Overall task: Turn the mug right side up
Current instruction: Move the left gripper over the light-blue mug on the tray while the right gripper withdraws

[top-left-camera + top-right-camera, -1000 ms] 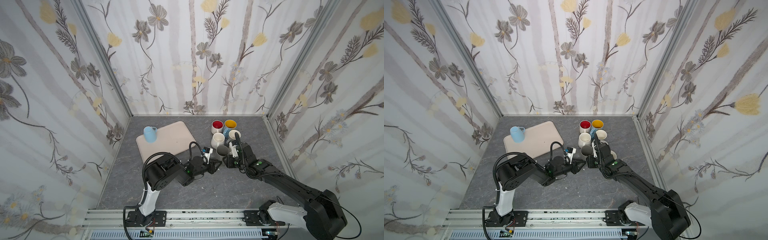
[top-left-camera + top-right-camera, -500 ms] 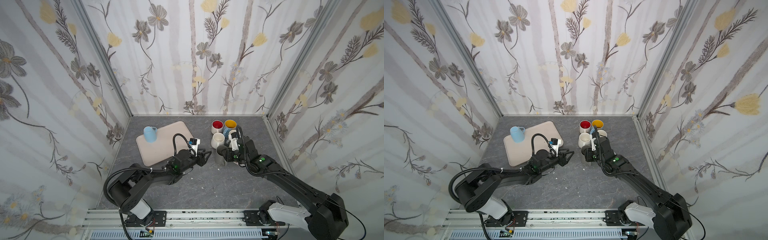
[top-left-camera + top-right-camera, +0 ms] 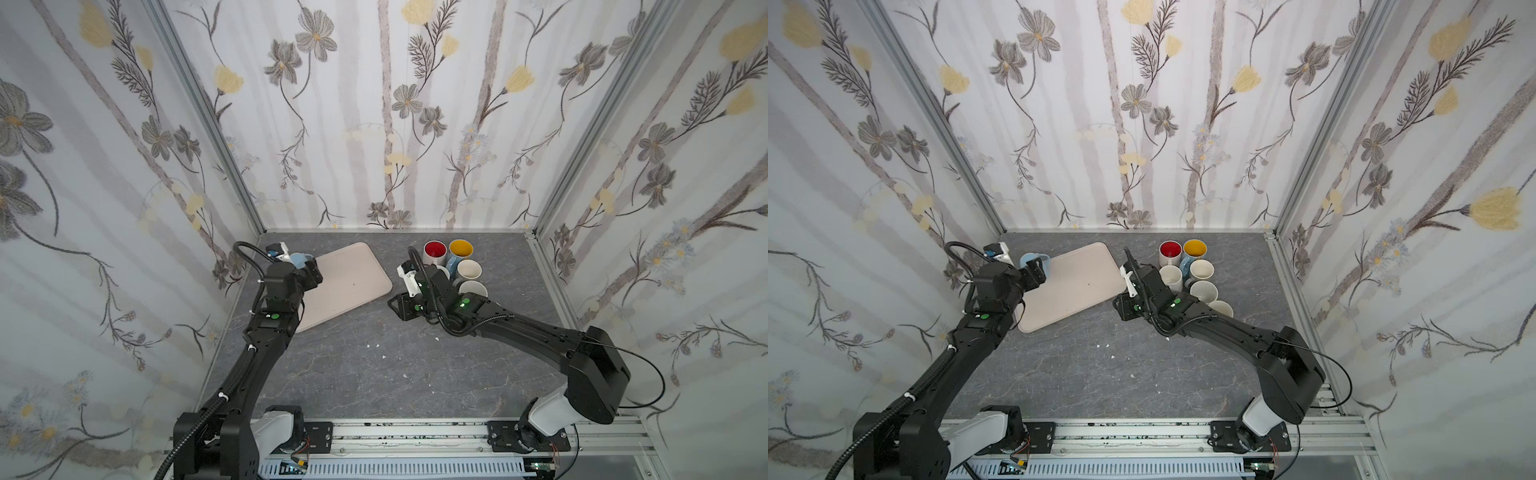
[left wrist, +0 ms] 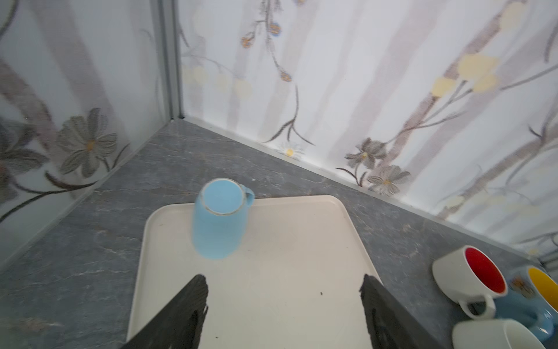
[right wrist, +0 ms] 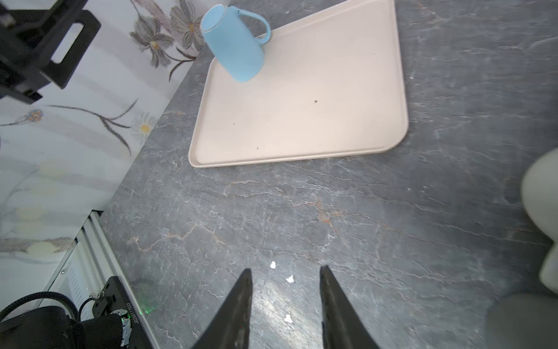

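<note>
The blue mug (image 4: 220,217) stands upside down, base up, on the far corner of the beige tray (image 4: 302,272) by the left wall; its handle points away from the left arm. The left gripper (image 4: 282,281) hovers over the tray just short of the mug, its jaws spread wide and holding nothing. The right gripper (image 5: 285,272) hangs low over the bare grey table (image 3: 353,374), well apart from the mug; its jaws stand at a narrow gap with nothing between them. A huddle of upright mugs (image 3: 457,266) sits just beside the right arm.
</note>
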